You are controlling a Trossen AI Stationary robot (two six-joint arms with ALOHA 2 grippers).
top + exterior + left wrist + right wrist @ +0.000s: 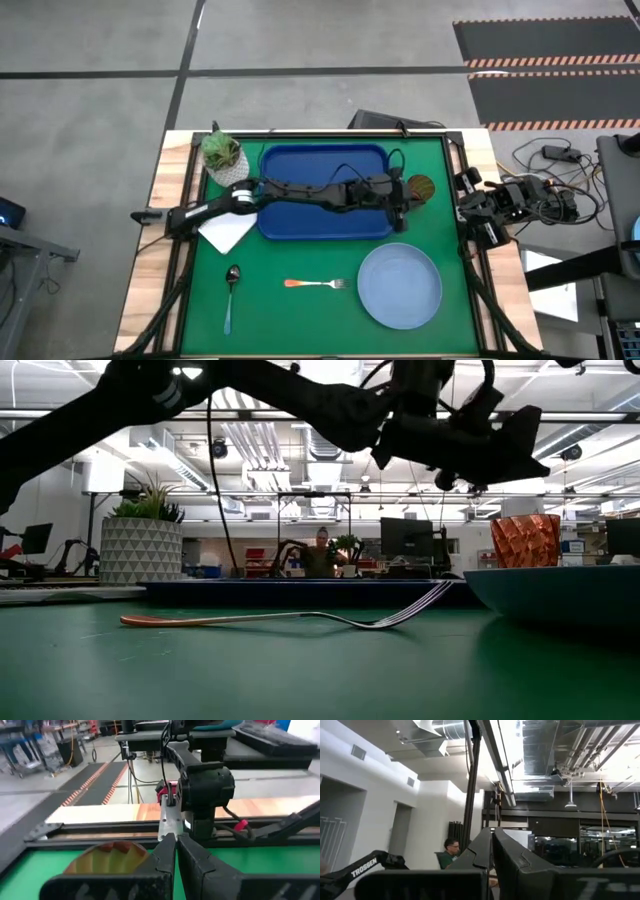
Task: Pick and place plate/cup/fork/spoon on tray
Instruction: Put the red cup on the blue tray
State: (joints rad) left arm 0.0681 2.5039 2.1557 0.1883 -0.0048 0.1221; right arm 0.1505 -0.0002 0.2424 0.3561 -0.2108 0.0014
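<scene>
The dark-red cup [421, 187] stands upright on the green mat just right of the blue tray [300, 165]. My left arm reaches across the tray. Its gripper [408, 204] is shut and empty, raised above the mat just near of the cup [107, 857], pointing toward the table's right edge. The light-blue plate [400, 286] lies near right. The fork [316, 284] lies left of the plate, and the spoon [231, 290] lies farther left. My right gripper [493, 836] is shut and empty at the table's right edge, pointing up.
A white pot with a green plant [222, 153] stands at the tray's far left corner. A white sheet [228, 232] lies at the tray's near left corner, under my left arm. My right arm [490, 208] rests folded at the right edge. A person sits in the room beyond [322, 550].
</scene>
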